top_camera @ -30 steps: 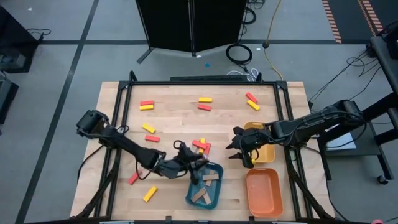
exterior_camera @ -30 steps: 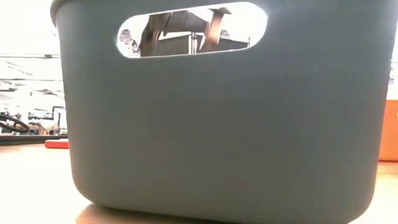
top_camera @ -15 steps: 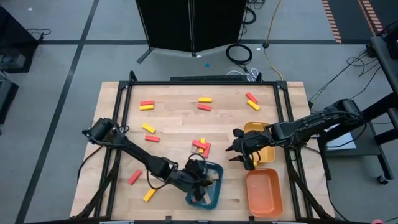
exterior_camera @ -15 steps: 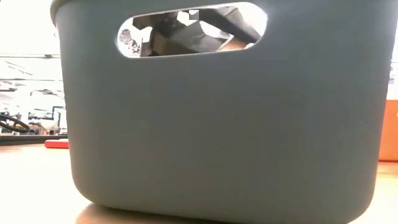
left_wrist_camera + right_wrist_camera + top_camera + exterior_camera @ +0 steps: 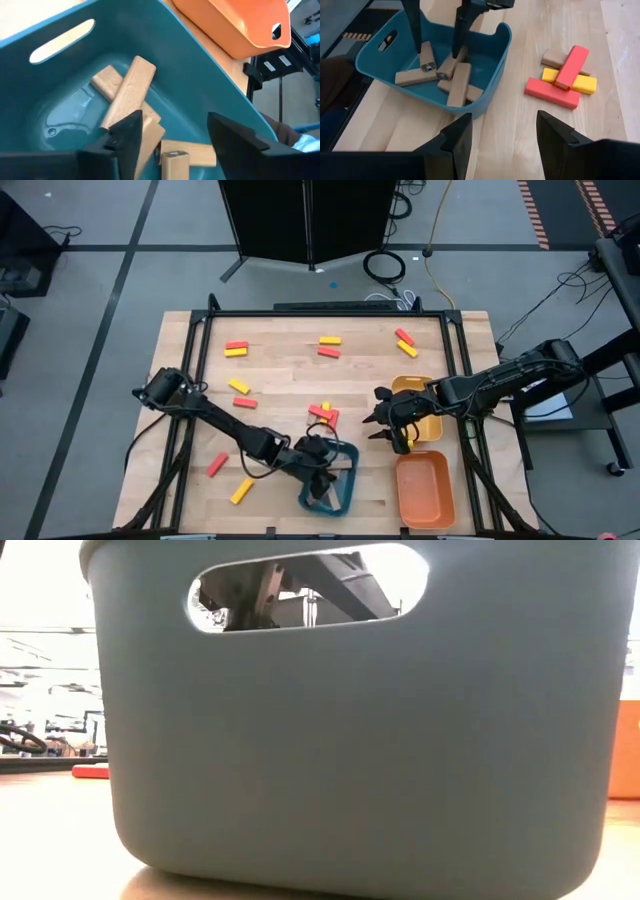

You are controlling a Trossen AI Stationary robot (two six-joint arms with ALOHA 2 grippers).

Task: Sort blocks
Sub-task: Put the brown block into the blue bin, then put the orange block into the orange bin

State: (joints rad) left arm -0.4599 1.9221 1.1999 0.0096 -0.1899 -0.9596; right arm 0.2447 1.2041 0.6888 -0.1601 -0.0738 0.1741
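Observation:
The blue tray (image 5: 347, 492) holds several tan blocks (image 5: 127, 92). My left gripper (image 5: 322, 473) is open and points down into it, its fingers on either side of a tan block (image 5: 175, 157) that lies in the tray; the right wrist view (image 5: 437, 35) also shows it. My right gripper (image 5: 386, 428) is open and empty, beside the yellow tray (image 5: 428, 423). A pile (image 5: 567, 75) of red, yellow and tan blocks lies on the table between the grippers. More red and yellow blocks (image 5: 236, 349) lie scattered across the table.
The orange tray (image 5: 425, 490) stands at the near right, next to the blue tray. Loose blocks lie at the far side (image 5: 329, 345), (image 5: 404, 342), at the left (image 5: 240, 392) and near the front (image 5: 241, 491). In the low view the blue tray's wall (image 5: 350, 740) fills the picture.
My left gripper has gone from over the far side of the blue tray toward the table's near edge and down into the tray. My right gripper has kept still.

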